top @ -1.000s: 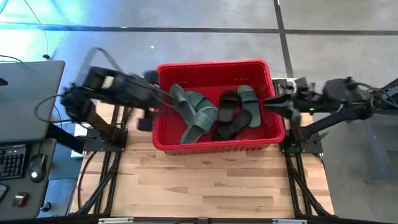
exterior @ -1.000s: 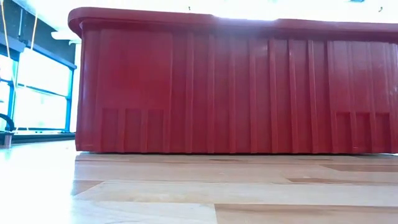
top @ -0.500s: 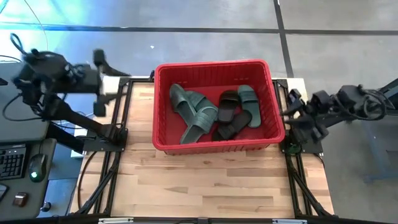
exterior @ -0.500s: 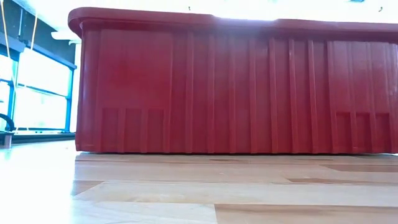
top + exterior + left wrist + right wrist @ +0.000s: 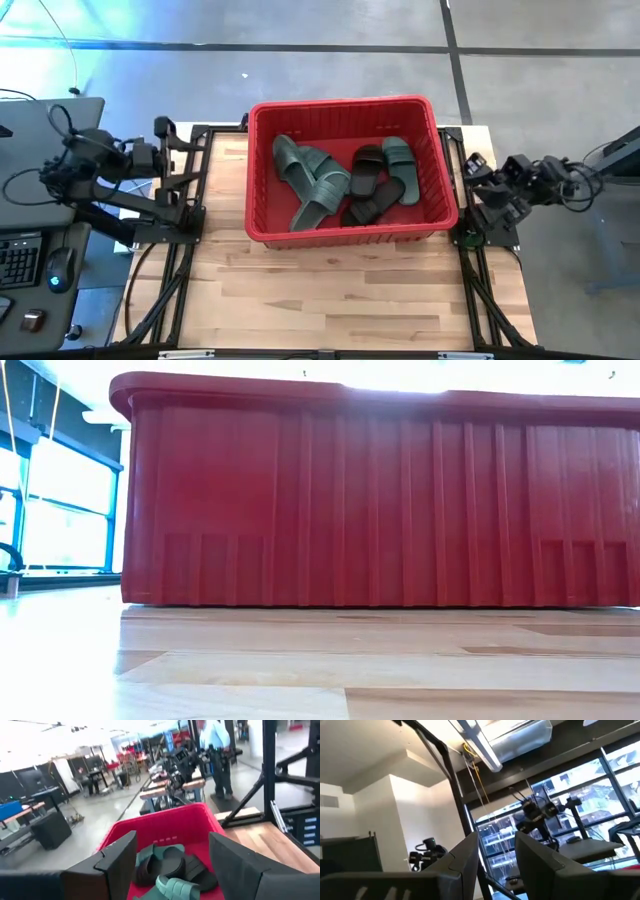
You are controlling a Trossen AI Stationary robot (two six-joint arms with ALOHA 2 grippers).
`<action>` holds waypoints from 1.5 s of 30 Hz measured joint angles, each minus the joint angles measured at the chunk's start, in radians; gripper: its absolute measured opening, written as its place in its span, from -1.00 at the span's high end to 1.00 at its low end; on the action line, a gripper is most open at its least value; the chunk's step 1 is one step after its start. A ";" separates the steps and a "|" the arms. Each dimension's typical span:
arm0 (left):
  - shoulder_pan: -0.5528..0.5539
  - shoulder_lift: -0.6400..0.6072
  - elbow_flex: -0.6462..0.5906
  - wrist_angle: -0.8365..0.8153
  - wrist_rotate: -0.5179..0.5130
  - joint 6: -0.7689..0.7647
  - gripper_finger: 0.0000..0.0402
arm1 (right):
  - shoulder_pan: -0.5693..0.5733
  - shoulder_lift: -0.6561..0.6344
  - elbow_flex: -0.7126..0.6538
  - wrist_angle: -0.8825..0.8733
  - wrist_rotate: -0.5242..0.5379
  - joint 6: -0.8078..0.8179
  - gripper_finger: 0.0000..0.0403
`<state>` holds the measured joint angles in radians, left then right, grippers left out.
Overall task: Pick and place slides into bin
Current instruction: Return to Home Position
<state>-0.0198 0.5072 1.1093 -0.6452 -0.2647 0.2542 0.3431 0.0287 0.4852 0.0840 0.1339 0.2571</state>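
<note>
High view, slides (image 5: 318, 180) in bin (image 5: 345, 236), left hand (image 5: 170, 155) and right hand (image 5: 472, 176) spread, empty

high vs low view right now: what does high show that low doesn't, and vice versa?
High only: the green slides and black slides lying inside the bin, plus the left gripper and right gripper beside the table's left and right edges. Low only: the bin's ribbed outer wall face-on, hiding its contents, and windows beyond. Both: the red bin standing on the wooden table.
</note>
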 joint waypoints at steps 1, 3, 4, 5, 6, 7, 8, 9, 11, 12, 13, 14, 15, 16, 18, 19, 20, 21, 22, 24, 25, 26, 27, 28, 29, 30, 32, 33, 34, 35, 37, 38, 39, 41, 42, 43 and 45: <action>0.000 -0.038 -0.048 0.028 0.002 0.000 -0.14 | 0.000 -0.010 -0.019 0.010 -0.005 0.000 0.41; 0.000 -0.107 -0.150 0.102 -0.001 0.002 -0.14 | 0.000 -0.024 -0.056 0.026 -0.011 -0.001 0.41; 0.000 -0.139 -0.205 0.145 -0.004 0.003 -0.14 | 0.000 -0.024 -0.075 0.039 -0.010 -0.004 0.41; 0.000 -0.172 -0.257 0.189 -0.003 0.003 -0.14 | 0.000 -0.024 -0.093 0.050 -0.011 -0.006 0.41; 0.000 -0.201 -0.306 0.229 0.002 0.003 -0.14 | 0.000 -0.023 -0.107 0.061 -0.012 -0.010 0.41; 0.000 -0.230 -0.351 0.270 0.009 0.003 -0.14 | 0.000 -0.022 -0.118 0.079 -0.013 -0.010 0.41; 0.000 -0.257 -0.393 0.306 0.012 0.003 -0.14 | 0.000 -0.023 -0.127 0.086 -0.012 -0.004 0.41; 0.000 -0.283 -0.429 0.320 0.012 0.003 -0.14 | 0.000 -0.023 -0.138 0.089 -0.011 0.000 0.41; 0.000 -0.324 -0.492 0.351 0.015 0.003 -0.14 | 0.000 -0.022 -0.168 0.115 -0.011 0.000 0.41; 0.000 -0.343 -0.515 0.357 0.016 0.002 -0.14 | 0.000 -0.022 -0.187 0.153 -0.014 -0.007 0.41; 0.000 -0.362 -0.532 0.360 0.016 0.003 -0.14 | 0.000 -0.022 -0.209 0.202 -0.025 -0.019 0.41; 0.000 -0.379 -0.548 0.364 0.016 0.004 -0.14 | 0.000 -0.022 -0.234 0.258 -0.039 -0.032 0.41; 0.000 -0.394 -0.562 0.365 0.015 0.013 -0.14 | 0.000 -0.022 -0.264 0.312 -0.056 -0.042 0.41; 0.000 -0.411 -0.576 0.364 0.016 0.031 -0.14 | 0.000 -0.022 -0.293 0.360 -0.070 -0.048 0.41; 0.000 -0.444 -0.603 0.381 0.019 0.061 -0.14 | 0.000 -0.023 -0.348 0.454 -0.087 -0.047 0.41; 0.000 -0.463 -0.620 0.416 0.021 0.075 -0.14 | 0.000 -0.024 -0.373 0.492 -0.087 -0.043 0.41; 0.000 -0.484 -0.642 0.453 0.033 0.091 -0.14 | 0.000 -0.024 -0.395 0.521 -0.082 -0.032 0.41; 0.000 -0.502 -0.661 0.488 0.054 0.110 -0.14 | 0.000 -0.024 -0.415 0.542 -0.075 -0.026 0.41; 0.000 -0.503 -0.680 0.525 0.077 0.124 -0.14 | 0.000 -0.024 -0.434 0.561 -0.065 -0.023 0.41; 0.000 -0.500 -0.702 0.540 0.107 0.132 -0.14 | 0.000 -0.023 -0.461 0.602 -0.059 -0.022 0.41; 0.000 -0.498 -0.703 0.539 0.114 0.131 -0.14 | 0.000 -0.024 -0.473 0.626 -0.056 -0.022 0.41; 0.000 -0.495 -0.708 0.548 0.115 0.124 -0.14 | 0.000 -0.024 -0.476 0.627 -0.051 -0.022 0.41; 0.000 -0.494 -0.716 0.550 0.114 0.116 -0.14 | 0.000 -0.024 -0.475 0.622 -0.045 -0.022 0.41; 0.000 -0.497 -0.727 0.538 0.115 0.111 -0.14 | 0.000 -0.022 -0.475 0.618 -0.037 -0.022 0.41; 0.000 -0.499 -0.735 0.531 0.115 0.109 -0.14 | 0.000 -0.020 -0.475 0.616 -0.029 -0.022 0.41; 0.000 -0.500 -0.741 0.539 0.117 0.103 -0.14 | 0.000 -0.019 -0.475 0.616 -0.025 -0.023 0.41; 0.000 -0.502 -0.756 0.551 0.117 0.077 -0.14 | 0.000 -0.019 -0.475 0.616 -0.025 -0.028 0.41; 0.000 -0.501 -0.769 0.546 0.120 0.061 -0.14 | 0.000 -0.018 -0.475 0.613 -0.022 -0.029 0.41; 0.000 -0.501 -0.783 0.540 0.127 0.048 -0.14 | 0.000 -0.017 -0.475 0.609 -0.021 -0.026 0.41; 0.000 -0.500 -0.796 0.540 0.141 0.031 -0.14 | 0.000 -0.017 -0.475 0.609 -0.021 -0.020 0.41; 0.000 -0.501 -0.819 0.541 0.164 -0.010 -0.14 | 0.000 -0.017 -0.475 0.609 -0.020 -0.003 0.41; 0.000 -0.501 -0.830 0.540 0.170 -0.029 -0.14 | 0.000 -0.017 -0.475 0.609 -0.021 0.006 0.41; 0.000 -0.501 -0.842 0.540 0.178 -0.046 -0.14 | 0.000 -0.017 -0.475 0.609 -0.020 0.015 0.41; 0.000 -0.501 -0.866 0.539 0.186 -0.070 -0.14 | 0.000 -0.017 -0.475 0.608 -0.020 0.035 0.41; 0.000 -0.501 -0.878 0.540 0.186 -0.084 -0.14 | 0.000 -0.017 -0.475 0.609 -0.020 0.040 0.41; 0.000 -0.501 -0.889 0.540 0.186 -0.098 -0.14 | 0.000 -0.017 -0.475 0.608 -0.020 0.041 0.41; 0.000 -0.501 -0.914 0.542 0.186 -0.127 -0.14 | 0.000 -0.017 -0.475 0.604 -0.020 0.030 0.41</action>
<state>-0.0200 0.0063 0.1949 -0.1029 -0.0792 0.1269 0.3431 0.0116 0.0101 0.6881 0.1135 0.2874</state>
